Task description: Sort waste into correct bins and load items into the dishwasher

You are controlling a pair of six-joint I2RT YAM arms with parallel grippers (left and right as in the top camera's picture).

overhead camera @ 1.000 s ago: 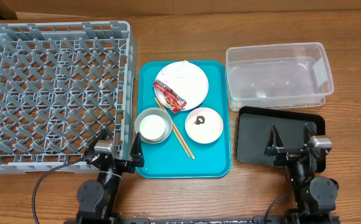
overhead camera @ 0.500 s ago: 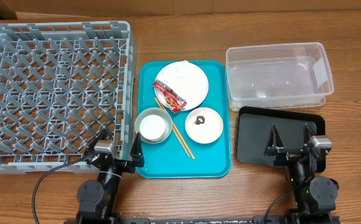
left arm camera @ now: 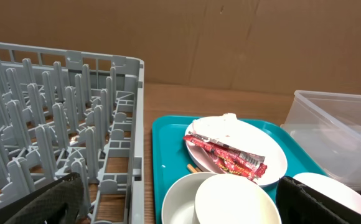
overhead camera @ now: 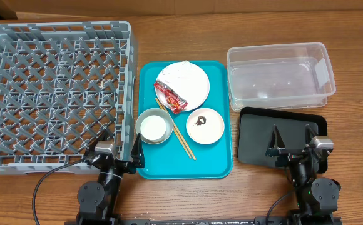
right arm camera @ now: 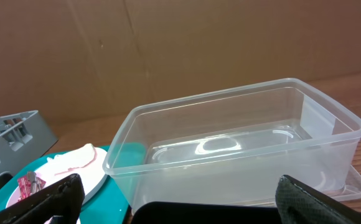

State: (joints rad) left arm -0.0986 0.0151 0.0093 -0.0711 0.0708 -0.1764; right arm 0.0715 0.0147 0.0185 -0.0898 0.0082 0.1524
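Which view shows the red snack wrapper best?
The left wrist view: the red snack wrapper lies close and unobstructed on the white plate. Overhead shows it whole but small; the right wrist view catches only a red sliver at its left edge.

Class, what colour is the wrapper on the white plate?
Red; the wrapper shows best in the left wrist view.

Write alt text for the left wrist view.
A red snack wrapper lies on a white plate on a teal tray, behind a white cup nested in a bowl. A grey rack at left, clear tub at right.
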